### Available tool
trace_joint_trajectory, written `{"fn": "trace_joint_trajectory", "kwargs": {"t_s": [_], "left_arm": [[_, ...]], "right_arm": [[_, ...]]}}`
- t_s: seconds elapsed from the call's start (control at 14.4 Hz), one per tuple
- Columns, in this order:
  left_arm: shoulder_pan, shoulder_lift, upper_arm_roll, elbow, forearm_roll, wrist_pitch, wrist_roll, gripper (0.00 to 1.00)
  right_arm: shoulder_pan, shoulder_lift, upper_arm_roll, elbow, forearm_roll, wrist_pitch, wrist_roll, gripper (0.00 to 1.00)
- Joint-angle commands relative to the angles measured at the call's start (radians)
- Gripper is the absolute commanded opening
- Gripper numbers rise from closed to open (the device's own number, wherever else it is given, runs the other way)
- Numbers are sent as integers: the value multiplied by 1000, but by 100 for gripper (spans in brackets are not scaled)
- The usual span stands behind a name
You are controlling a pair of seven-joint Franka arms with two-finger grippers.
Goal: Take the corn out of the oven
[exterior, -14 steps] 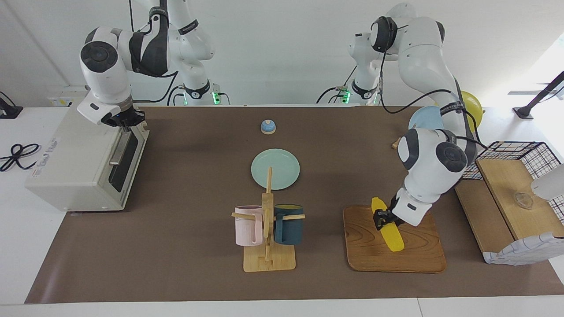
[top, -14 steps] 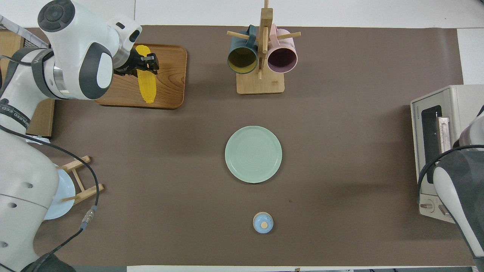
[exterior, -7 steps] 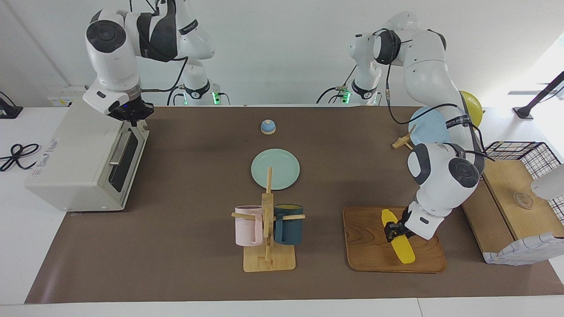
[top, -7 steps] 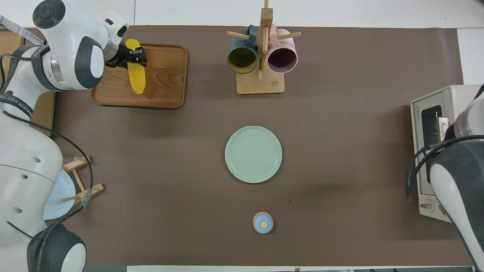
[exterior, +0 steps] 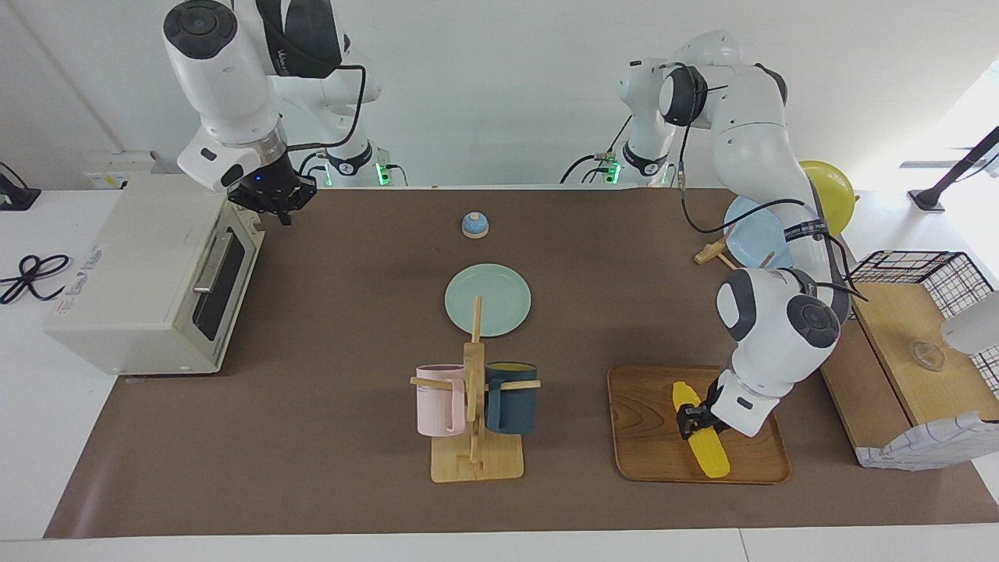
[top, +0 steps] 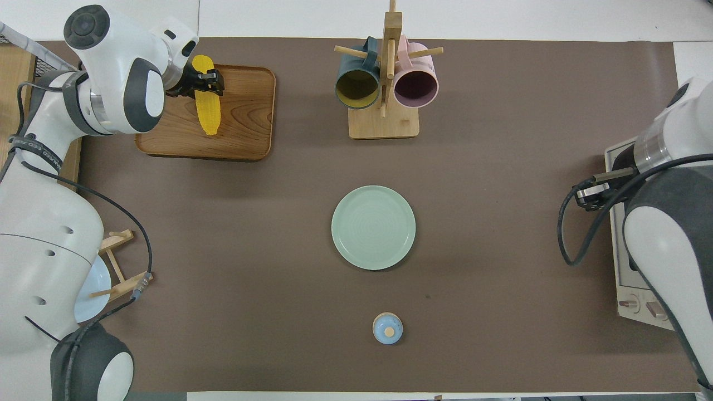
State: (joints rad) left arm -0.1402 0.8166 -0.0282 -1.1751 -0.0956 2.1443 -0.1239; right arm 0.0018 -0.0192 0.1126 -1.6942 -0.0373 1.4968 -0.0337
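While the left end effector [exterior: 691, 417] straddles the corn [exterior: 700, 430] on the wooden tray [exterior: 648, 437], I cannot tell its grip.

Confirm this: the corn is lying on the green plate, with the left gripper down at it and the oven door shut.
Not quite. The corn lies on the wooden tray, not the green plate, as the facing view shows. The left gripper is down at it, and the oven door is shut.

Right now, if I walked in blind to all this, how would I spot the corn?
Find the wooden tray at the left arm's end of the table, beside the mug rack. The corn lies on it, with the left gripper at its middle. It is the only long, tapered, bright yellow thing there.
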Motion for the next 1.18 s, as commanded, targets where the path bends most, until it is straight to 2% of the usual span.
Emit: {"fn": "trace_joint_trajectory", "kwargs": {"t_s": [0.0, 0.07, 0.28, 0.55, 0.83, 1.04, 1.11], "left_arm": [[2, -37, 4, -15, 4, 5, 9, 100], [2, -54, 5, -15, 7, -16, 9, 100], [4, -120, 30, -17, 7, -98, 4, 100], [25, -252, 40, -34, 8, -268, 4, 100], [24, -427, 65, -136, 10, -403, 10, 100], [30, -552, 67, -201, 11, -515, 27, 100], [30, -607, 67, -252, 11, -529, 42, 100]], "right_arm": [[-17, 5, 2, 24, 27, -33, 8, 64], [-16, -1, -1, 18, 28, -39, 2, 100], [-5, 1, -22, 25, 27, -30, 5, 100], [43, 8, -88, 25, 27, -27, 5, 100], [55, 39, -106, 38, 25, -10, 1, 100], [52, 56, -119, 76, 23, -47, 1, 100], [35, 55, -111, 100, 22, -62, 0, 100]]}}
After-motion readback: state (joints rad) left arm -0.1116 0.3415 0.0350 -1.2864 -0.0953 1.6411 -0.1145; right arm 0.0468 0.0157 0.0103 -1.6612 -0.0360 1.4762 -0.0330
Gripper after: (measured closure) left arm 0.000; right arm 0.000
